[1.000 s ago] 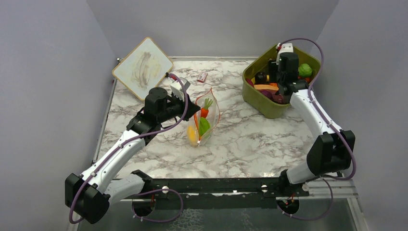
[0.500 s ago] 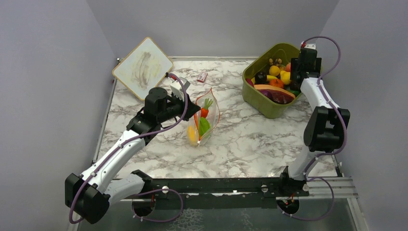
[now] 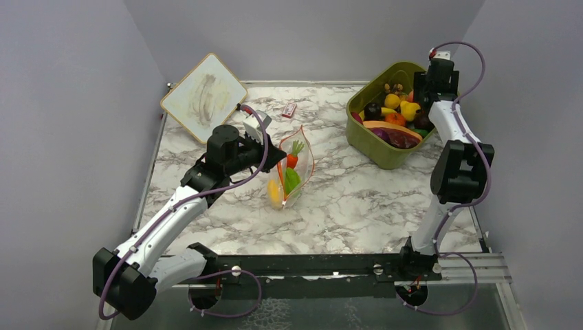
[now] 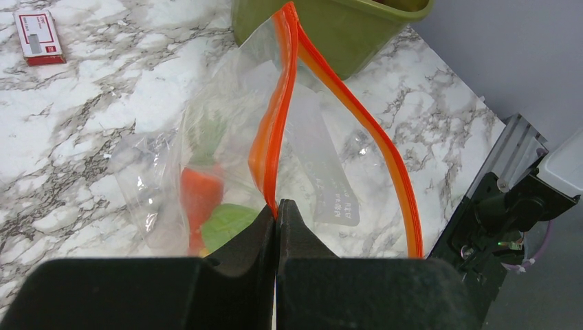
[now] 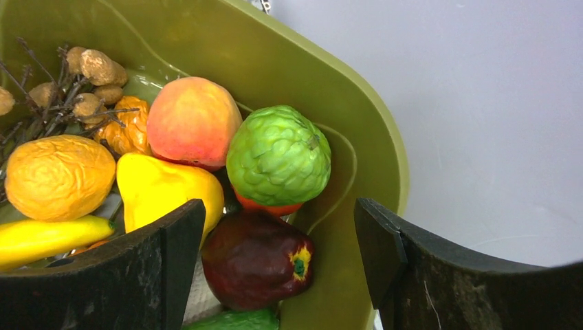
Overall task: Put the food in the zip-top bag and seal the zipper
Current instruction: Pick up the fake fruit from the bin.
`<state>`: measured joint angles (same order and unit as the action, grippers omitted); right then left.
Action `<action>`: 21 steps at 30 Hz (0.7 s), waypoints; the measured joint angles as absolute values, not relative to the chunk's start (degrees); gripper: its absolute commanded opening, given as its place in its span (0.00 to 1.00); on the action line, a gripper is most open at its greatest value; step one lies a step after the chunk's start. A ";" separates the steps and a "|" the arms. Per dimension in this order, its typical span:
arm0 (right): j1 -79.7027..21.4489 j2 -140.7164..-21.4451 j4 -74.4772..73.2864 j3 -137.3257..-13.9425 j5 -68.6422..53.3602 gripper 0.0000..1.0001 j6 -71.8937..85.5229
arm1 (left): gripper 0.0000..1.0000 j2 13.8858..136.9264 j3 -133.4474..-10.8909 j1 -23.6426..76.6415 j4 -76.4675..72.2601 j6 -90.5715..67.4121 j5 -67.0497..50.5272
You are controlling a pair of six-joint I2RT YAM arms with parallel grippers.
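Note:
The clear zip-top bag [image 3: 294,172] stands on the marble with its mouth gaping. It holds an orange carrot [image 3: 292,160], a green piece [image 3: 292,180] and a yellow piece [image 3: 274,193]. My left gripper [image 4: 276,208] is shut on the near lip of the orange-red zipper [image 4: 278,103] and holds it up; the far lip [image 4: 375,134] bows away. More food fills the olive tub [image 5: 357,137]: a peach [image 5: 192,120], a bumpy green fruit [image 5: 278,155], a yellow pear [image 5: 161,185], a dark red apple [image 5: 258,265]. My right gripper [image 5: 278,230] hangs open over the apple at the tub's far right corner.
A whiteboard [image 3: 204,96] leans at the back left. A small red-white packet [image 3: 289,109] lies behind the bag. The olive tub [image 3: 375,148] sits at the back right, near the grey side wall. A black rail runs along the near edge.
My right arm swung from the tub's middle to its far right corner, and its jaws spread wider. The left arm and the bag stayed still.

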<state>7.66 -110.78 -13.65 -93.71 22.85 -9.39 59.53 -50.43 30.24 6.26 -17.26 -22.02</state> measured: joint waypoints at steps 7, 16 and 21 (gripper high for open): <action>7.68 -116.05 -13.28 -96.05 22.87 0.81 -10.07 | 0.00 59.48 -50.43 30.24 6.26 -17.26 -22.02; 7.68 -118.93 -10.63 -96.18 23.79 0.84 -12.34 | 0.00 58.87 -50.43 30.24 6.26 -17.28 -22.02; 7.68 -119.13 -6.68 -95.55 25.30 0.90 -14.15 | 0.00 58.39 -50.41 30.24 6.28 -17.32 -22.02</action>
